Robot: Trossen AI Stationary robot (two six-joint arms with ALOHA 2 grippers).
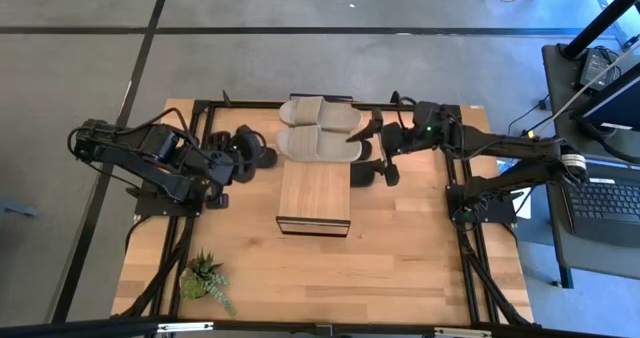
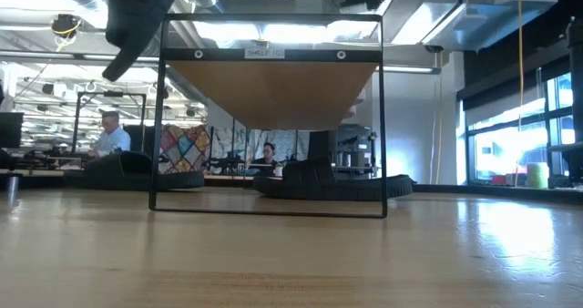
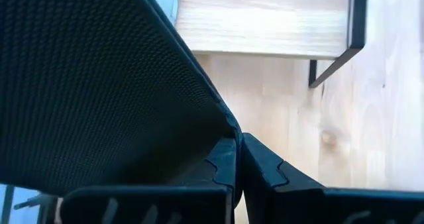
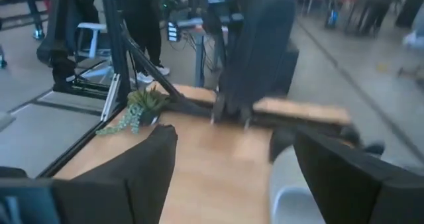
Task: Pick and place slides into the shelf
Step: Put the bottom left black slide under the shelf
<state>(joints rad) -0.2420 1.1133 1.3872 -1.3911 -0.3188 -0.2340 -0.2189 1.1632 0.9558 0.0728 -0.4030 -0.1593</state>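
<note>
Behind the shelf (image 1: 315,196), the right claw (image 1: 362,150) stands wide open and empty beside two beige slides (image 1: 318,128) — about to grasp, it seems. The left claw (image 1: 238,161) is clamped on a black slide (image 1: 252,150), likely next onto the shelf. Beyond the butcher-block desk (image 1: 400,268) — a bright workshop, people seated.

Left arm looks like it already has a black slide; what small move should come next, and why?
Probably carry it toward the shelf. The left gripper is shut on a black slide, held off the table beside the shelf's left side. The right gripper stands open by the beige slides, holding nothing, so it need not move first.
</note>
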